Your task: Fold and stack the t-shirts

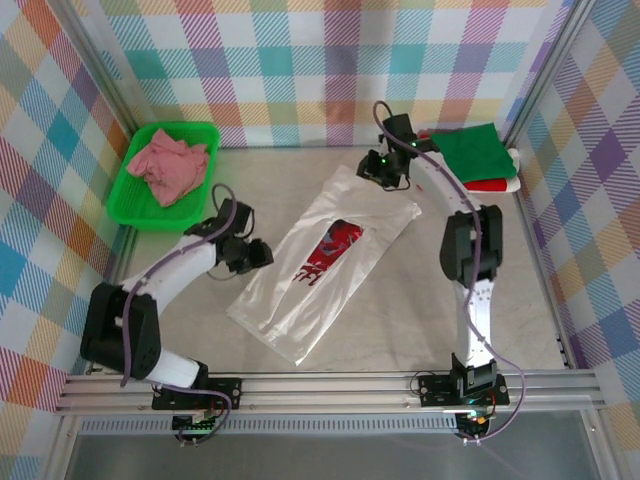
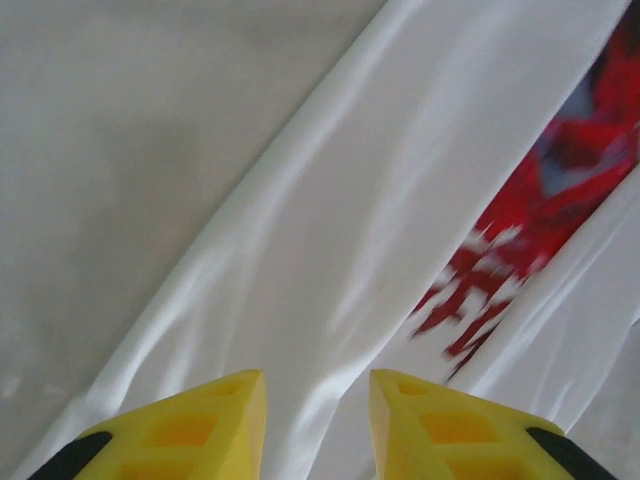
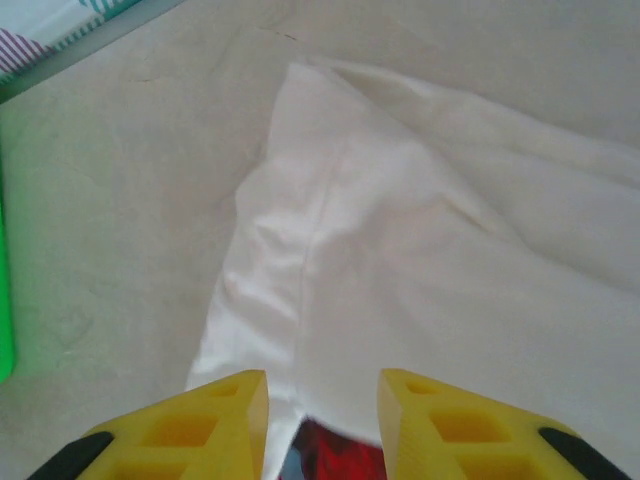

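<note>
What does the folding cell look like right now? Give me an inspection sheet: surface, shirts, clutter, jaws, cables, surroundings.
Surface: pale table, no spills seen.
Job's things: white t-shirt folded into a long strip, lying diagonally at centre, red print up; pink shirt crumpled in the green tray; green shirt folded on top of a red shirt at far right.
Clutter: nothing seen.
Grippers: left gripper over the strip's left side, jaws open; right gripper over its far end, jaws open; nothing held.
Cables: purple cables run along both arms, off the cloth.
Surroundings: plaid walls; metal frame rail at the near edge.
</note>
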`<action>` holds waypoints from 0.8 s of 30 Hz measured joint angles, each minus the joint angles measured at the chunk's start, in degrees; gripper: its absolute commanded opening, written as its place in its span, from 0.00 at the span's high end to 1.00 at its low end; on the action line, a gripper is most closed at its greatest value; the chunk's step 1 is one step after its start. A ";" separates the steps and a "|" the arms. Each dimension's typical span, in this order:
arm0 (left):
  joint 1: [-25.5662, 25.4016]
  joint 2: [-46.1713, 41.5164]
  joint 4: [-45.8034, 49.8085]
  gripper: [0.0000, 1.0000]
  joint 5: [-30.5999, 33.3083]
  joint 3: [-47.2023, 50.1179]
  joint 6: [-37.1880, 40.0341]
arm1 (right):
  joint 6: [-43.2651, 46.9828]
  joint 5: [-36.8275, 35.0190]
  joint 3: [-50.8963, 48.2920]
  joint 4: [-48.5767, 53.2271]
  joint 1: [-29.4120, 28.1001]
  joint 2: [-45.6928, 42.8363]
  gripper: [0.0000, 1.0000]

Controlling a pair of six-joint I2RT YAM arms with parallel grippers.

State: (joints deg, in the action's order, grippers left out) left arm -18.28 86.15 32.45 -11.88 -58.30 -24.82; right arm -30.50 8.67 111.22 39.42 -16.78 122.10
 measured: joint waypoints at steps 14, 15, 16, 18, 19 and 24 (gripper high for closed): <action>1.22 20.33 -5.81 0.70 -0.52 -7.76 5.60 | -3.85 -2.01 -16.17 -3.54 2.34 1.25 0.77; 1.25 19.56 -6.60 0.70 -0.52 -6.75 5.57 | -3.85 -2.03 -15.91 -3.69 2.34 2.16 0.77; 1.22 18.32 -7.23 0.70 -0.52 -5.20 5.55 | -3.85 -1.99 -15.15 -3.78 2.36 3.43 0.78; 1.22 16.22 -7.58 0.69 -0.76 -2.34 5.11 | -3.74 -1.01 -12.39 -3.80 2.36 6.29 0.78; 1.22 14.95 -7.89 0.69 -1.22 -0.61 4.85 | -3.67 -0.09 -10.16 -3.98 2.36 7.63 0.78; -0.04 9.01 -8.92 0.67 -3.43 6.47 2.14 | -3.08 5.60 4.55 -5.73 2.29 17.57 0.77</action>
State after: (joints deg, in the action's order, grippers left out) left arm -18.33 95.15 23.53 -15.31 -51.83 -22.68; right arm -33.58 14.26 115.77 33.69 -14.48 139.68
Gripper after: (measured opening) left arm 0.323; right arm 0.223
